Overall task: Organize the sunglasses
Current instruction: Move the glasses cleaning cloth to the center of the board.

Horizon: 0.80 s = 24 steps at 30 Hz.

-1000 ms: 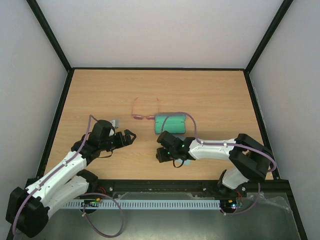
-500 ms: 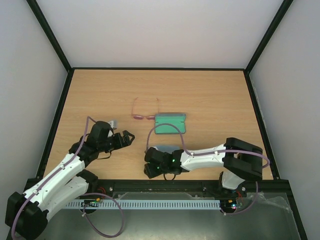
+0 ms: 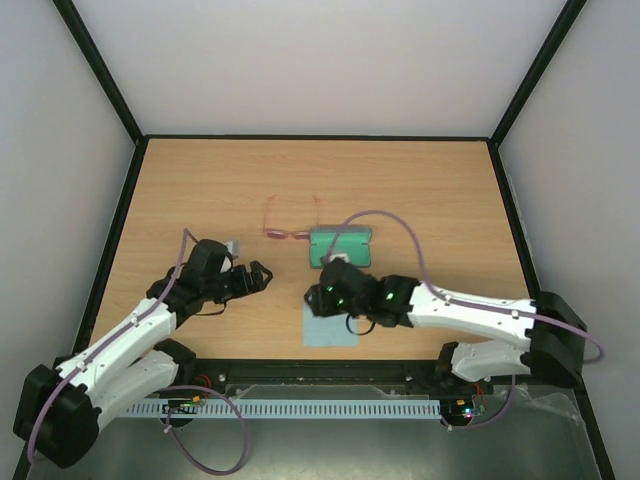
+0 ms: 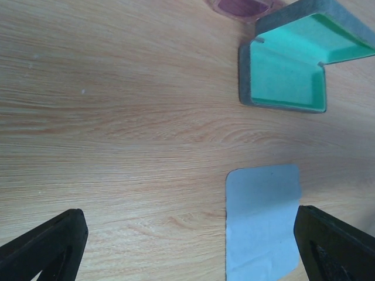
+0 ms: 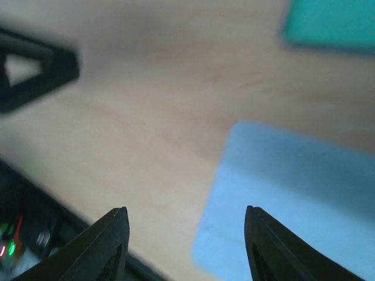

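The sunglasses, thin pink-red frame, lie unfolded on the table just left of the open grey case; one lens shows at the top edge of the left wrist view. My left gripper is open wide over bare wood, left of the cloth. My right gripper hovers open above the near-left corner of the light-blue cloth, with nothing between its fingers.
The case's green lining faces up, with its lid raised at the far side. The cloth lies flat near the table's front edge. Black frame rails border the table on both sides.
My right gripper carried the cloth left, let go and opened wider; the cloth now lies flat by the front edge. The right arm has lifted higher. The left arm barely moved.
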Motion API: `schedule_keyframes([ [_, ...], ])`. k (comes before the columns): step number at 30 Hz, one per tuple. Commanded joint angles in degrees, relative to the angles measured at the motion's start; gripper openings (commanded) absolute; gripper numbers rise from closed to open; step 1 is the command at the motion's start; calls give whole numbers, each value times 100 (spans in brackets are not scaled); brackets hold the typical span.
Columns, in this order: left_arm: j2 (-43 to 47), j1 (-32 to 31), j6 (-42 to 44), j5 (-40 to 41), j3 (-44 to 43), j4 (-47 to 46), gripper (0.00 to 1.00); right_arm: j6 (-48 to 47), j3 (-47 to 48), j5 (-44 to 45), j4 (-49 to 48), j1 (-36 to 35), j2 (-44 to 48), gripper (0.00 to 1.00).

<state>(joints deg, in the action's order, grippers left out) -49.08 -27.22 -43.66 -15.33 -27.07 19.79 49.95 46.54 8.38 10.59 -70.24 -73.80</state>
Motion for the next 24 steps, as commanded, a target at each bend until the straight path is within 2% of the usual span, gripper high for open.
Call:
schedule_keyframes([
  [1, -437, -142, 129, -131, -110, -341, 99, -285, -324, 99, 946, 1180, 474, 52],
  [4, -873, -451, 71, 71, -235, -460, 97, -551, -506, -41, 1063, 1948, 575, 48],
  [7, -1255, -773, -44, 256, -317, -673, 87, -796, -598, -211, 1080, 2562, 504, 43],
  [9, -1580, -1014, -129, 363, -380, -808, 78, -953, -651, -333, 1022, 2779, 364, 37],
  [13, -2149, -1498, -228, 710, -643, -898, 62, -1110, -681, -571, 788, 2858, -21, 28],
  [17, -2657, -1836, -281, 959, -909, -923, 50, -1225, -719, -826, 552, 2853, -378, 24],
  [19, -2849, -1935, -300, 1049, -984, -967, 46, -1275, -762, -909, 465, 2858, -505, 23],
  [24, -3250, -2090, -323, 1163, -1111, -1090, 44, -1330, -867, -1045, 365, 2836, -671, 21],
])
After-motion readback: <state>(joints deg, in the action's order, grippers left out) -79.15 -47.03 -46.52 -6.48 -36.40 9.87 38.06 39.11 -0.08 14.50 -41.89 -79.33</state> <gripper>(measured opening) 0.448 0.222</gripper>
